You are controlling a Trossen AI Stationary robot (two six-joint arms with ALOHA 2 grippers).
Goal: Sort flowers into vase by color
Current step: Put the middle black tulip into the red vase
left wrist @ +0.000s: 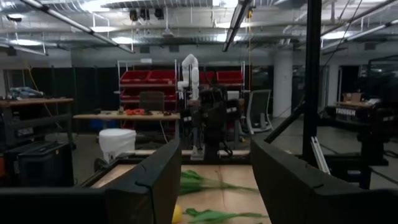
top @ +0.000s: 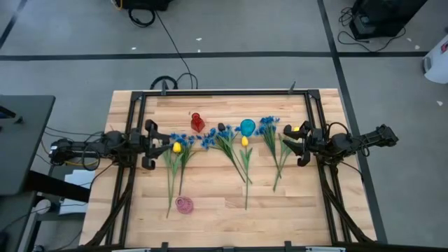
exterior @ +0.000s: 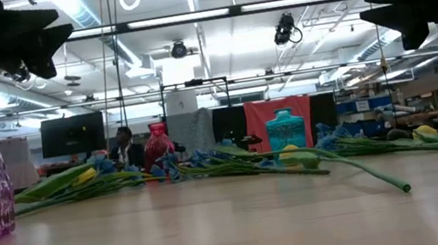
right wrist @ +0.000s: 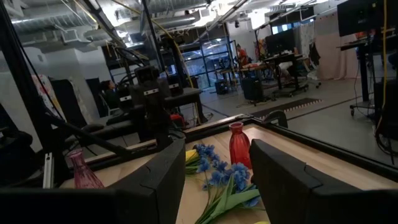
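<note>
High view: wooden table [top: 224, 210] spans between both arms, flowers [top: 231, 147] laid in a loose row across the middle, heads toward the far edge, stems trailing toward the near edge. Likely spread flat like this so each stem can be picked singly.

Left pincer [top: 151, 145] hangs at the left end of the row, fingers half open, nothing held; a yellow tulip [top: 176, 148] and blue blossoms lie just beside it, inward. Right pincer [top: 294, 143] mirrors it at the right end, also half open and empty, with a blue bunch [top: 269, 126] just inward of it. Both hover above the table at rest height, judged a start pose, no flower sorted yet.

Three vases: pink vase [top: 184, 204] well apart from the left pincer, toward the near edge; red vase [top: 197, 122] inward and beyond the left pincer; teal vase [top: 248, 127] inward of the right pincer, standing between flower heads. All vases look empty.

Hard to read: dark tulip heads barely show from above, one dark spot near the teal vase, uncertain. Low view cuts off the pink vase at the picture edge and both pincers at the top. Stems overlap, so count per color cannot be told. Something yellow sits at the right pincer, identity unclear.
</note>
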